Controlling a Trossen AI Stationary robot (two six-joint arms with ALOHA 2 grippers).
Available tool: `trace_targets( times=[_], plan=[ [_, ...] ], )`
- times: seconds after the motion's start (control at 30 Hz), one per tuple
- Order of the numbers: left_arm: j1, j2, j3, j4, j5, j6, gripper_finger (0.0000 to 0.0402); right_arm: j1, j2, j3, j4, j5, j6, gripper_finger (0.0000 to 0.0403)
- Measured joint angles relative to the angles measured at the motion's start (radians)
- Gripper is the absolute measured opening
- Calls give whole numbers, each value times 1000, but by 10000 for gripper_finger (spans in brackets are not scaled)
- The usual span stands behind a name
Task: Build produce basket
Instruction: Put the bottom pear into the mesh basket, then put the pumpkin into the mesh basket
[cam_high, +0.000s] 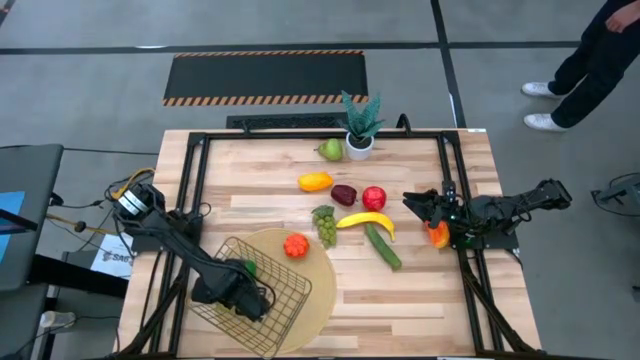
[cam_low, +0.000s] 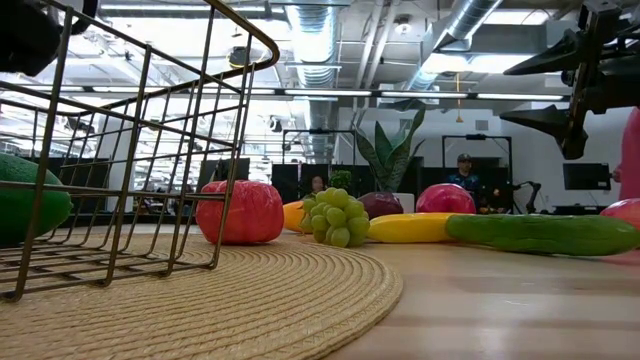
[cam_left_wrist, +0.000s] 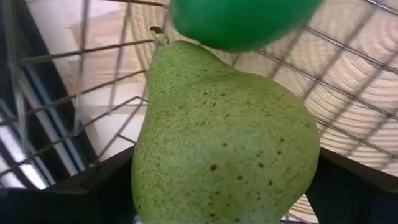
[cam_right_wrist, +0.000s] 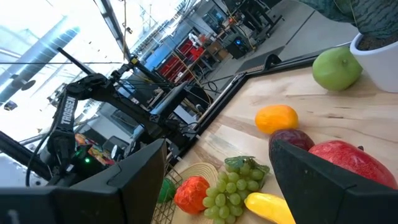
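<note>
Left end effector (cam_high: 243, 296) inside the wire basket (cam_high: 290, 318), clamped on a green pear (cam_left_wrist: 224, 137).
If released high, the pear may roll against another green fruit (cam_left_wrist: 239, 22), hard to identify. Right end effector (cam_high: 425, 205), fingers apart, waits right of the red apple (cam_high: 374, 197); the left arm hides the basket's contents.

Golden wire basket (cam_low: 130, 150), woven rough mat (cam_low: 250, 300), pale wood table (cam_high: 420, 290)
</note>
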Motion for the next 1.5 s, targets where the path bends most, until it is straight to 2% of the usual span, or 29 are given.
trace_targets(
  times=[0.2, 0.4, 0.47, 0.73, 0.87, 0.97, 1.07, 1.33, 1.5],
  plan=[
    [20, 0, -1, 9, 1, 73, 394, 0, 0, 0, 0, 0, -3, 311],
    [40, 0, -1, 11, 15, 184, 397, 0, 0, 0, 0, 0, -26, 311],
    [43, 0, 14, -2, -12, 204, 398, 0, 0, 0, 0, 0, -26, 311],
    [50, 0, 235, -137, -87, 374, 399, 0, 0, 0, 0, 0, -25, 311],
    [69, -1, 380, -190, -200, 476, 399, 0, 0, 0, 0, -1, -25, 311],
    [128, -1, 458, -250, -340, 473, 399, 0, 0, 0, 0, -1, -25, 311],
    [224, -3, 487, -267, -411, 518, 399, 0, 0, 0, 0, -1, -25, 311],
    [481, 49, 478, -202, -414, 822, 399, 0, 0, 0, 0, -1, -26, 311],
    [543, 141, 477, -182, -349, 936, 399, 0, -1, 0, 0, -3, -25, 311]
  ],
)
